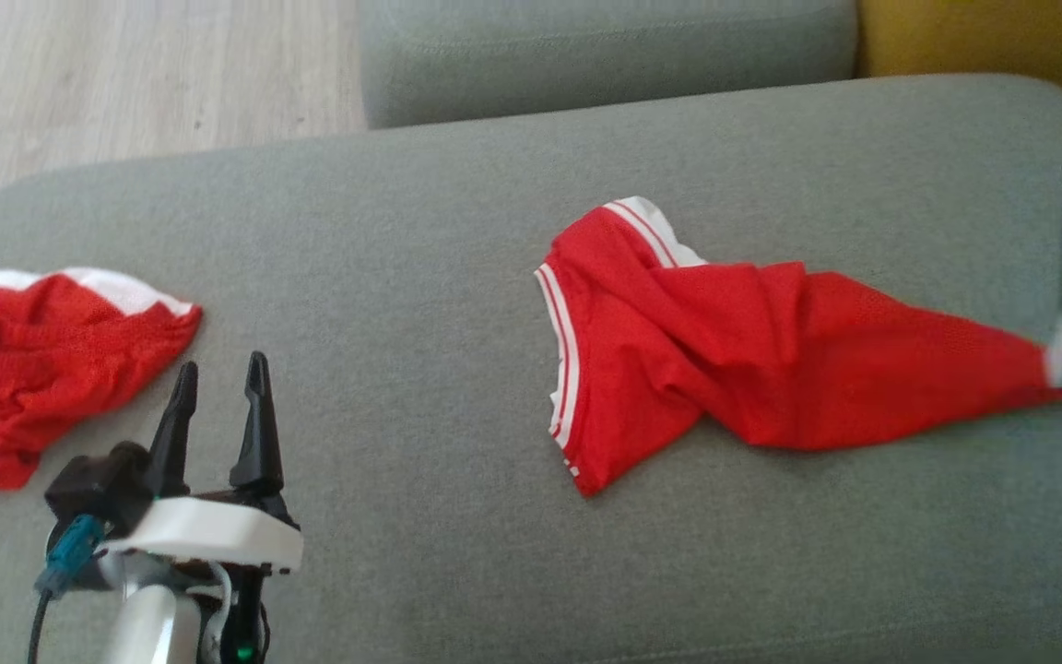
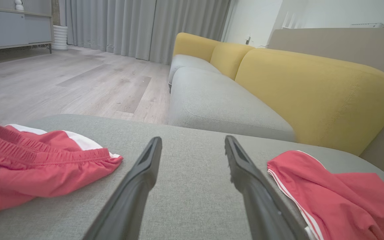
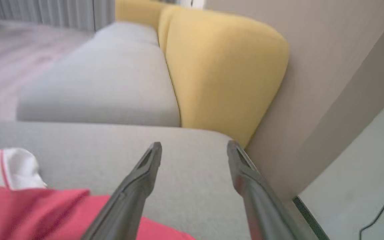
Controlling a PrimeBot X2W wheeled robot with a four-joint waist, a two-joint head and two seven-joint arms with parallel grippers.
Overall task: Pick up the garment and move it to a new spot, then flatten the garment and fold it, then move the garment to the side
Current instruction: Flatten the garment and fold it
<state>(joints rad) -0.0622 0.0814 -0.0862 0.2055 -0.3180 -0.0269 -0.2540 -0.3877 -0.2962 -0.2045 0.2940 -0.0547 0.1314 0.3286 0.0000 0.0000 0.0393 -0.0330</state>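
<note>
Red shirt with white-striped trim (image 1: pixel 725 360) lies rumpled on the grey fabric cushion (image 1: pixel 402 277), one corner tapering toward the right gripper (image 3: pixel 194 146), jaws apart and empty; left gripper (image 1: pixel 222 373) parked wide open too, probably ready for flattening.

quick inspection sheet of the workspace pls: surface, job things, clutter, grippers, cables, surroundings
surface: grey cushion, bare between the two garments
job's things: red shirt, crumpled, one end drawn out to a point by the right gripper
clutter: red shorts, bunched at the cushion's left edge
grippers: left gripper open over bare cushion; right gripper open, nothing between its fingers
cables: black cable at the left wrist; another on the floor
surroundings: yellow backrest, wood floor, grey curtains
</note>
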